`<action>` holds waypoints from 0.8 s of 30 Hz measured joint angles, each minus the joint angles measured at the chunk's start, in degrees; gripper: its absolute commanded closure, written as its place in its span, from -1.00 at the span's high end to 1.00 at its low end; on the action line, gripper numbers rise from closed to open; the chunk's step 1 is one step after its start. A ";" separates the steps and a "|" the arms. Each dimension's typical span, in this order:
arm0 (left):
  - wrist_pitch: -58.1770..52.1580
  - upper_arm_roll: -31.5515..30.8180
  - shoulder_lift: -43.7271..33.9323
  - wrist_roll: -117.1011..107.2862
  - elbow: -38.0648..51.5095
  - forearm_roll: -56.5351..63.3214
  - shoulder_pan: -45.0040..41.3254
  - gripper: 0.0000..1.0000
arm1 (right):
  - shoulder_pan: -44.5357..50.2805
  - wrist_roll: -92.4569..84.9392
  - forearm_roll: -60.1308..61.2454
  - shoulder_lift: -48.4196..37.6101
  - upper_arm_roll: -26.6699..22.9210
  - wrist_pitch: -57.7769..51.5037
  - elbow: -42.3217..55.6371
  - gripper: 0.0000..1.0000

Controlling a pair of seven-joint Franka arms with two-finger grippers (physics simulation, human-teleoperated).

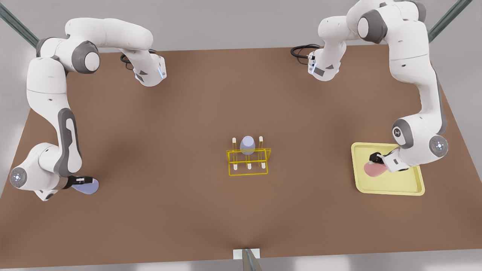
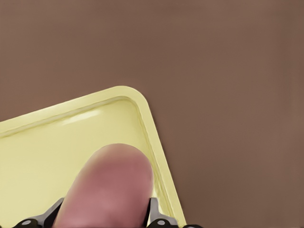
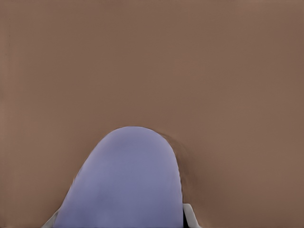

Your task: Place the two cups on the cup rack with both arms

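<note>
both arms are at the grasp step. the left gripper (image 1: 376, 160), at the front view's right, pinches the pink cup (image 1: 374, 169) over the yellow tray (image 1: 391, 188). the right gripper (image 1: 79, 182), lower left of that frame, pinches a lavender cup (image 1: 86, 186) near the table (image 1: 188, 113). the cup rack (image 1: 248, 162) sits mid-frame, already bearing another lavender cup (image 1: 247, 145). next, each cup likely needs carrying inward and seating over a free peg.

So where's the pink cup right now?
The pink cup is at the front view's right, over the pale-yellow tray, between the left gripper's fingers.
</note>
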 measured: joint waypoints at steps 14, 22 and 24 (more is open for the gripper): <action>-11.31 -23.42 7.24 -36.59 19.06 -5.19 -3.52 0.66 | 0.56 -2.78 5.77 -4.49 19.79 -2.37 -0.03 0.62; -13.75 -26.01 10.21 -53.91 23.00 -6.42 -9.79 0.67 | 9.52 -3.42 10.10 -3.38 23.73 -1.99 4.06 0.61; -13.89 -26.06 11.16 -57.42 24.53 -6.44 -11.08 0.67 | 12.26 -3.52 11.92 -3.06 23.75 -1.64 5.22 0.61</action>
